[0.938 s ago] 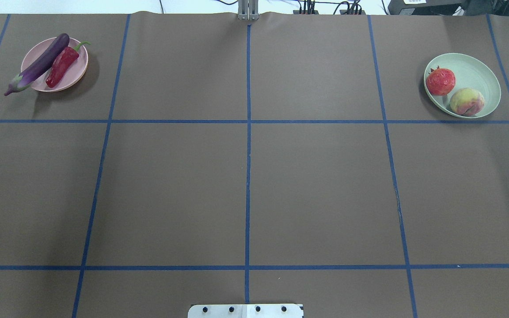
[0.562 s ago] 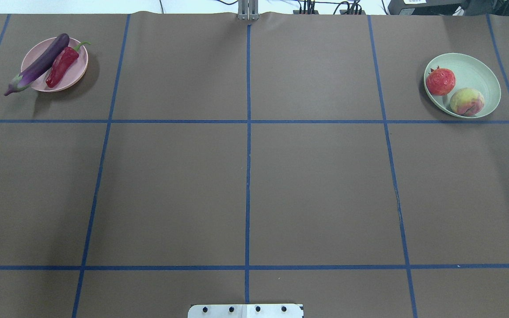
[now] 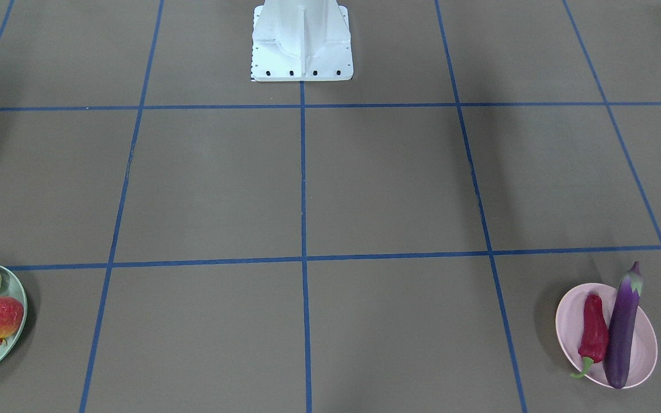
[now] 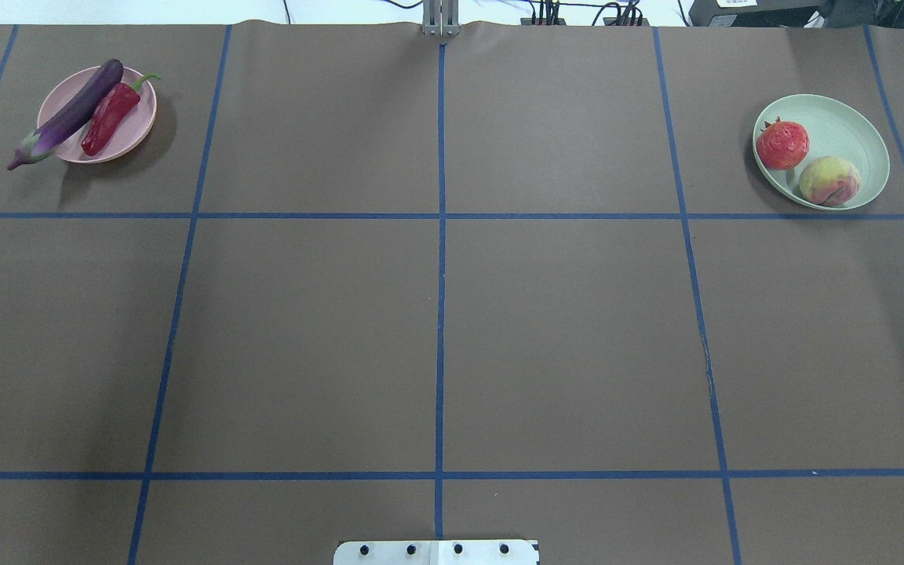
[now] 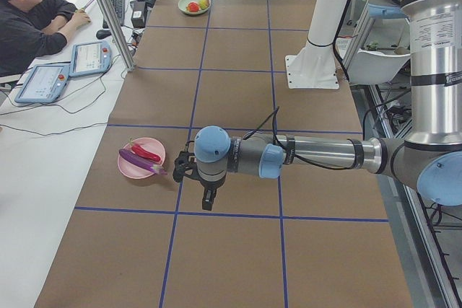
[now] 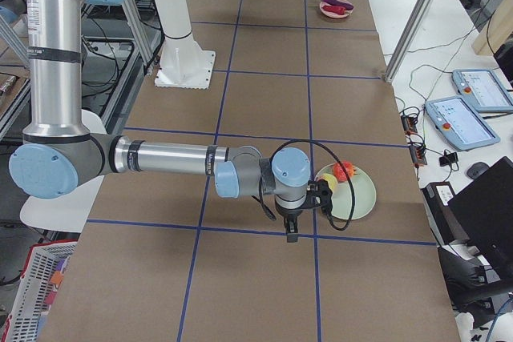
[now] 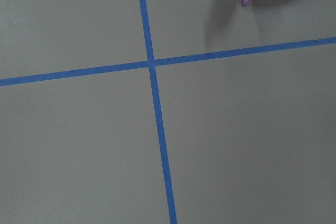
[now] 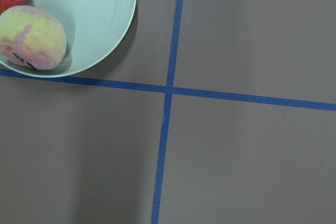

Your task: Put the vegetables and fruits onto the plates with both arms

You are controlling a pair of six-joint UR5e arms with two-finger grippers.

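The purple eggplant [image 4: 67,118] and red chili pepper [image 4: 111,118] lie on the pink plate [image 4: 136,129] at the far left; the eggplant's cap hangs over the rim. The pomegranate [image 4: 782,145] and peach [image 4: 829,180] lie on the mint green plate [image 4: 852,129] at the far right. My left gripper [image 5: 180,169] shows only in the exterior left view, raised beside the pink plate [image 5: 133,169]. My right gripper [image 6: 289,219] shows only in the exterior right view, raised beside the mint plate [image 6: 359,198]. I cannot tell whether either is open or shut.
The brown table cover carries a grid of blue tape lines [image 4: 440,314]. The white base block [image 3: 302,40] stands at the robot's side of the table. An operator [image 5: 29,19] sits with tablets [image 5: 86,59] beyond the table's far edge, near a metal pole [image 5: 108,12].
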